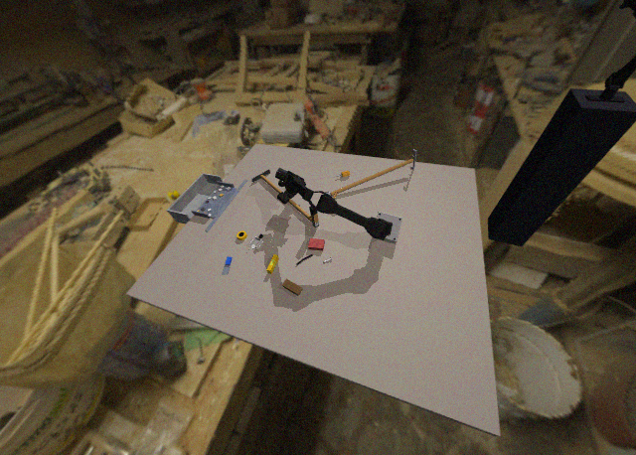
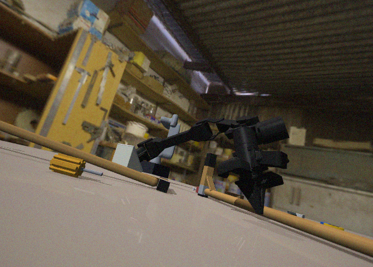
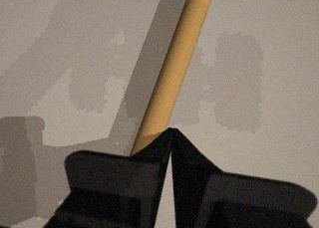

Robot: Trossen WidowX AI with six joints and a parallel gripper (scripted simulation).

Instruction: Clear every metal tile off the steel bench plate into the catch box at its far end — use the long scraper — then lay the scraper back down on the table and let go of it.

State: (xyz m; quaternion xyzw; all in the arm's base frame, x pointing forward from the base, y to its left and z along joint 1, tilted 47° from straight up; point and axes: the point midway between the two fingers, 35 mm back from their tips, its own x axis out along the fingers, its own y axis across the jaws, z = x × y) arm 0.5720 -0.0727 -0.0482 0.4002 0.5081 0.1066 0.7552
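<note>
"When the gripper (image 1: 282,198) (image 2: 259,211) (image 3: 171,132) is inspected, what is its state?"

"Narrow: the fingertips meet, with nothing held. They point down at the long scraper (image 1: 300,209) (image 2: 295,220) (image 3: 181,54), whose round wooden handle lies just beside and beneath them. Contact cannot be confirmed."

"Locate the scraper's ends."

"The dark crosswise head (image 1: 260,176) is beyond the hand, away from the arm base. The upright grip (image 1: 315,218) (image 2: 207,175) stands at the opposite end, on the base side."

"And the workpieces?"

"Farther outward from the hand is the steel bench plate (image 1: 226,208). Several small metal tiles (image 1: 222,189) remain on its surface. The catch box (image 1: 179,216) adjoins its far side; its contents are too small to verify."

"Other items?"

"A second wooden-handled tool (image 1: 372,176) (image 2: 75,153) lies to the hand's right, toward the base, near an orange ribbed part (image 1: 345,174) (image 2: 66,165). To the hand's left is a red block (image 1: 316,243)."
</note>
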